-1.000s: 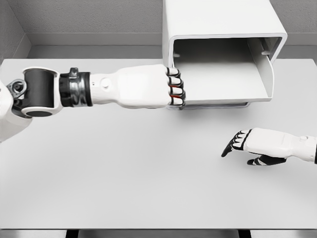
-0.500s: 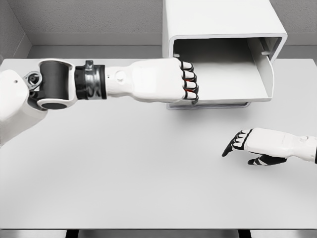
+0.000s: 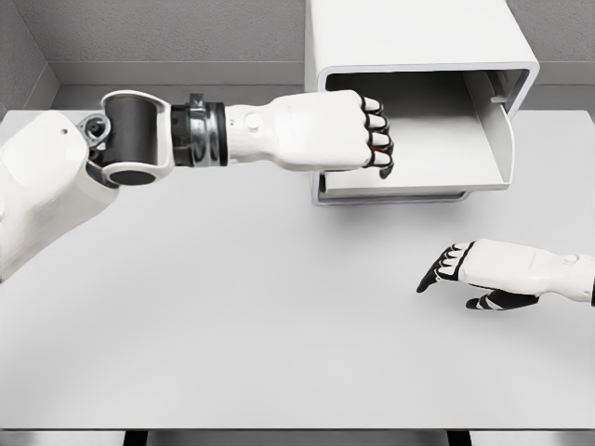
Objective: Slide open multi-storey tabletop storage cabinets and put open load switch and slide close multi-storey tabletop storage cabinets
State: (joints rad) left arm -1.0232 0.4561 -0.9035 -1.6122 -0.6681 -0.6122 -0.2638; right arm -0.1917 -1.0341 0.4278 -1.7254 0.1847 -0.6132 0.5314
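Placing step judged in hand: left robot hand [image 3: 349, 130], fingers curled, contents unseen, is held over the open drawer [image 3: 418, 158]; release judged required next

White storage cabinet [image 3: 409, 37] at table's far edge, drawer [image 3: 437, 139] slid open.

My left hand [image 3: 339, 130], fingers curled, sits across the left part of the open mouth of the white box-shaped storage cabinet [image 3: 409, 42] at twelve o'clock, and my forearm bars the bench's far left. The pulled-out white drawer [image 3: 437, 153] is free toward its right wall. My right hand [image 3: 483, 272], fingers relaxed, rests at four o'clock. The broad grey bench [image 3: 232, 325] from six to nine o'clock lies open.
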